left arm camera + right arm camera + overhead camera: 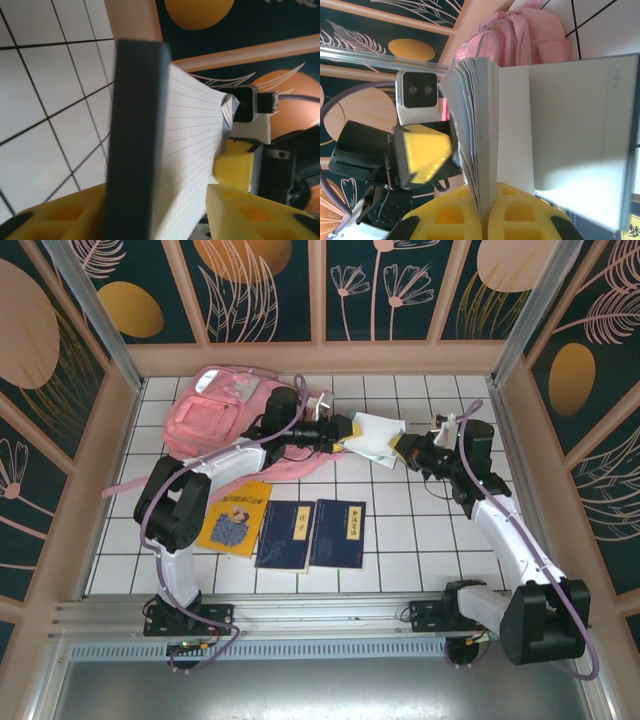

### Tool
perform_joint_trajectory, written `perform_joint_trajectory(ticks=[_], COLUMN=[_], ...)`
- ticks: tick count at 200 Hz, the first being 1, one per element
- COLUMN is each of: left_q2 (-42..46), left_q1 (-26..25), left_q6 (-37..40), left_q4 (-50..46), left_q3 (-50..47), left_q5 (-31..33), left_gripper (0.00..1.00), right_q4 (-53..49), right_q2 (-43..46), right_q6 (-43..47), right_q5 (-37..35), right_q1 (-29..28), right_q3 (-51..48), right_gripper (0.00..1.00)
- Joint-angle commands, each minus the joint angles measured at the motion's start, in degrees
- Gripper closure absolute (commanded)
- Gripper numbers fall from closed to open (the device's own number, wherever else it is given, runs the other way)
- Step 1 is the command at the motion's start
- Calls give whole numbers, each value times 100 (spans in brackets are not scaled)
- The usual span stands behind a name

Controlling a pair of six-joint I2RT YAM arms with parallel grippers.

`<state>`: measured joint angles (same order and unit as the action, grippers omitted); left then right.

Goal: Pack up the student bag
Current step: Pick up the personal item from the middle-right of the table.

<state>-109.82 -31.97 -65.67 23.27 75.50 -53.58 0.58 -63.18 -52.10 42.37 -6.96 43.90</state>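
The pink student bag lies at the back left of the tiled table; in the right wrist view the student bag shows behind the pages. An open white notebook hangs in the air between both arms. My right gripper is shut on a sheaf of the notebook's pages, and the pages stand up out of the right gripper. My left gripper straddles the notebook's dark cover and gridded pages. One finger lies against the cover, and a thin gap may remain at the other.
A yellow book and two dark blue books lie flat in a row near the front of the table. Patterned walls and metal posts enclose the table on three sides.
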Motion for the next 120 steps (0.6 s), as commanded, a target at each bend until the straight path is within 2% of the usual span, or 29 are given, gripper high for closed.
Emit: perform_joint_trajectory(ticks=[1, 30, 39, 55, 63, 65, 68, 76, 105, 120], left_q2=[178, 235, 286, 382, 423, 439, 460, 512, 690, 757], left_q1=[-3, 6, 6, 23, 32, 37, 41, 46, 50, 50], left_q6=[-183, -41, 74, 357, 432, 450, 471, 482, 323, 86], left_q4=[662, 491, 364, 20, -73, -93, -124, -161, -5, 342], left_q3=[-3, 111, 166, 300, 345, 356, 371, 409, 428, 342], left_q5=[-221, -198, -164, -94, -48, -41, -32, -23, -52, -155], left_gripper=[73, 92, 97, 100, 100, 100, 100, 100, 100, 100], right_q4=[373, -163, -501, -1270, -1580, -1670, -1670, -1852, -1454, -911], right_q2=[-4, -27, -30, -57, -60, -62, -62, -46, -33, -89], right_q6=[-101, 264, 506, 998, 1203, 1252, 1252, 1383, 1326, 1059], right_q5=[143, -129, -334, -871, -1163, -1260, -1260, -1456, -954, -350], right_q1=[-34, -38, -36, -41, -39, -38, -38, -27, 4, 47], right_q3=[274, 460, 586, 824, 911, 930, 930, 951, 707, 511], right_gripper=[100, 98, 83, 43, 28, 22, 22, 10, 6, 7])
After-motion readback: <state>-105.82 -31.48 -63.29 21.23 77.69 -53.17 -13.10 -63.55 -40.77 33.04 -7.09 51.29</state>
